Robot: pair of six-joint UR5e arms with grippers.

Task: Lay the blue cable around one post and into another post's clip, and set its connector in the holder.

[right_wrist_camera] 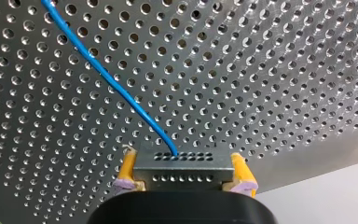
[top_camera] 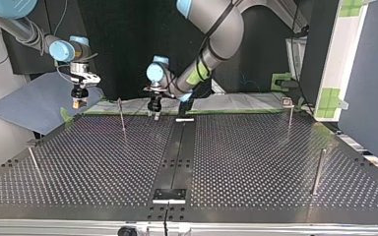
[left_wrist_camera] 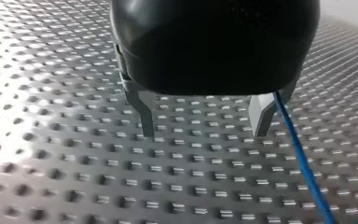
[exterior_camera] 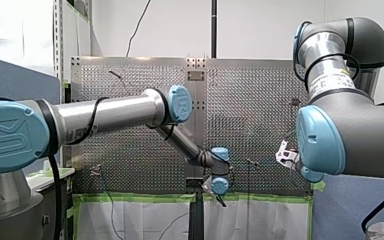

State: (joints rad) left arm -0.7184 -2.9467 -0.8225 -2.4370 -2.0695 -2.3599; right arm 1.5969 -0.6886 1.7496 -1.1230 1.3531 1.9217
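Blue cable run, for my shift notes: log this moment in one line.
left gripper: open, blue cable beside it | right gripper: shut on connector

Left arm [top_camera: 211, 29]: reached down to the middle of the worktop's arm-side edge, wrist pointing downward.
Left jaws: metal, spread apart, just above the worktop.
Right arm [top_camera: 64, 49]: hung over a corner of that same edge.
Right jaws: yellow-padded, clamped on the connector [right_wrist_camera: 182, 167].
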